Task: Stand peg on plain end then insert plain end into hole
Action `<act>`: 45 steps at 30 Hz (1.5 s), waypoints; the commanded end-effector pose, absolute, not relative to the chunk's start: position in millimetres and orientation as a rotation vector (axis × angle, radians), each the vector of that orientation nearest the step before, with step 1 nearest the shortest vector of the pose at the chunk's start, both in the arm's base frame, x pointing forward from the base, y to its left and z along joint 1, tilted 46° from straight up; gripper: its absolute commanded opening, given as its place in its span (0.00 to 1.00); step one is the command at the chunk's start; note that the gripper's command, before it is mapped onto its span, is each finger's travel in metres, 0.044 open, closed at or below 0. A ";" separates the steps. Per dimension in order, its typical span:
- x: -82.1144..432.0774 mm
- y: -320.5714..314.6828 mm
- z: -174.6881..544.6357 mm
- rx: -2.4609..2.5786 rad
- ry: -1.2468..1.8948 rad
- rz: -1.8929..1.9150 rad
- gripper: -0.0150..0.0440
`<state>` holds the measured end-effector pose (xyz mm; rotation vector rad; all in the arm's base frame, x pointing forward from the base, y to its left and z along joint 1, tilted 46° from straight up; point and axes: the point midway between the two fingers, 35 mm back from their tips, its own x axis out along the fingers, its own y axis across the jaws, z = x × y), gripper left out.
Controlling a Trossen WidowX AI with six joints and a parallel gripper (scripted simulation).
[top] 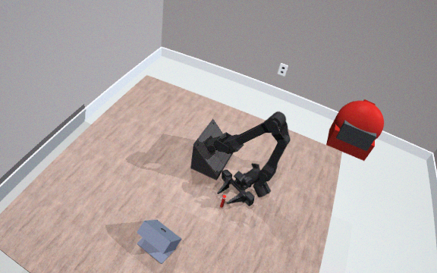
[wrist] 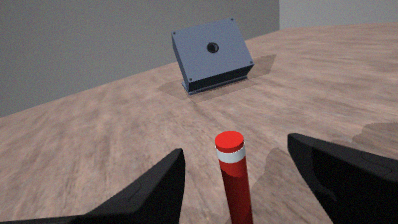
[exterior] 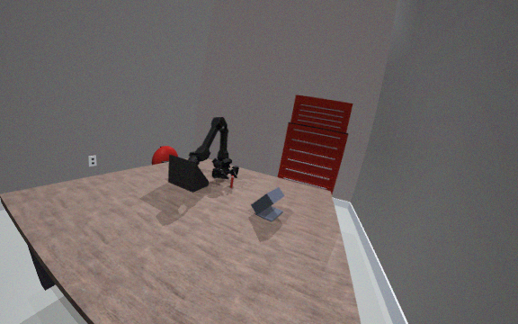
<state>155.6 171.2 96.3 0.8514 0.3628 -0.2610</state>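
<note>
The red peg [top: 222, 202] [exterior: 232, 182] [wrist: 237, 186] stands upright on the table, its white band near the top end. My gripper [top: 222, 198] [wrist: 234, 148] is open, its fingertips wide apart. In the wrist view the peg shows between the two fingers with a gap on each side; the peg's lower end is out of that view. The blue-grey sloped panel [top: 157, 236] [exterior: 269, 201] [wrist: 202, 62] stands on the table beyond the peg. Its one hole [top: 163, 230] [wrist: 213, 48] shows dark and empty in the sloped face.
The wooden table [top: 101, 159] [exterior: 151, 256] bears the arm's black wedge-shaped base [top: 205, 163] [exterior: 183, 175], close to the gripper. A red tool cabinet [exterior: 315, 153] and a red round-topped object [top: 360, 121] [exterior: 165, 155] stand past the table's edges.
</note>
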 end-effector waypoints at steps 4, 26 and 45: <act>155.6 171.1 96.3 0.851 0.363 -0.261 1.00; 172.7 86.7 192.4 0.855 0.375 -0.270 1.00; 168.7 62.4 183.3 0.668 0.583 -0.310 1.00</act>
